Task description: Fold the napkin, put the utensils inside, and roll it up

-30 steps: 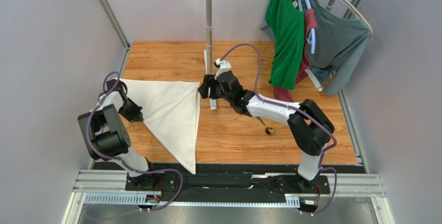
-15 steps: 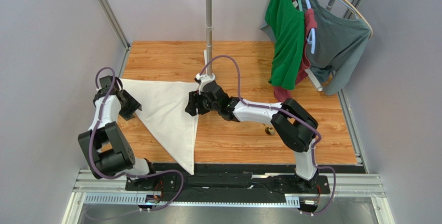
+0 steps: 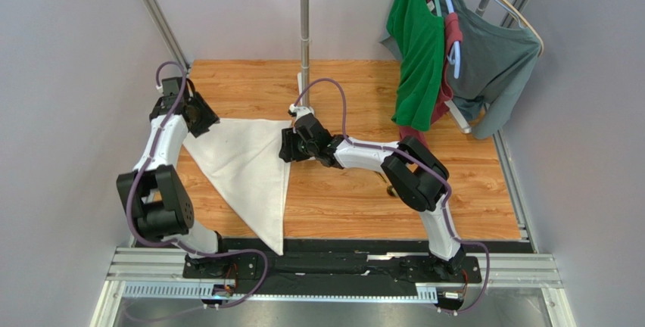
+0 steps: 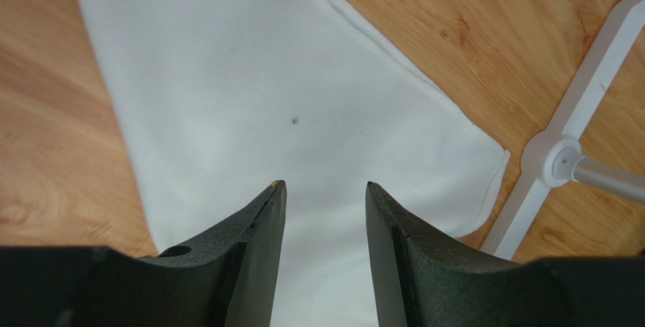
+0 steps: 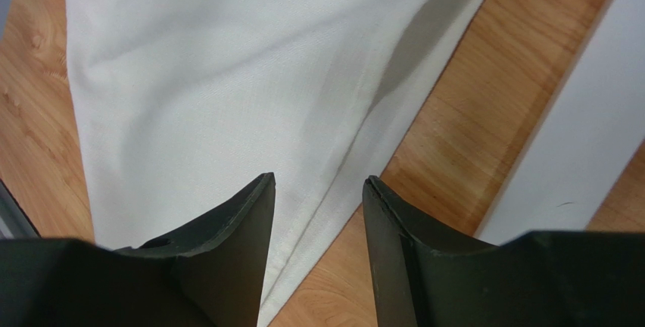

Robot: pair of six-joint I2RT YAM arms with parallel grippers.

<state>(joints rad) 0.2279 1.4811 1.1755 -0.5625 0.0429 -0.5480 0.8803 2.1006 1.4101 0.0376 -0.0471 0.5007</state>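
The left pincer [image 4: 324, 185] is released, its jaws apart w/ nothing between them. It hangs above the napkin [image 3: 246, 160], close to the cloth's far-left corner. The napkin lies flat on the surface [image 3: 356, 213] as a triangle, i.e. already folded once. From this pincer it spreads toward the other arm and toward the robot's bases, and its long tip reaches the near edge.

The right pincer [image 5: 318, 181] is also unclenched and grasps nothing. The napkin's right edge runs just under the gap of its jaws, near the far-right corner.

My judgement: the step is to pinch both far corners for the next fold. To do it well, each pincer should come straight down so that one finger slides under the cloth, and it should catch both layers, not only the top one. Close both approx. together, lift only a little, and keep the far edge lightly tight so that no crease forms.

The foot of the white pole stand [image 4: 564, 157] is just beyond the right pincer, so do not swing outward.

The spoon [image 3: 391, 188] is well apart, behind the right pincer and mostly hidden under that arm's elbow. It should wait there.
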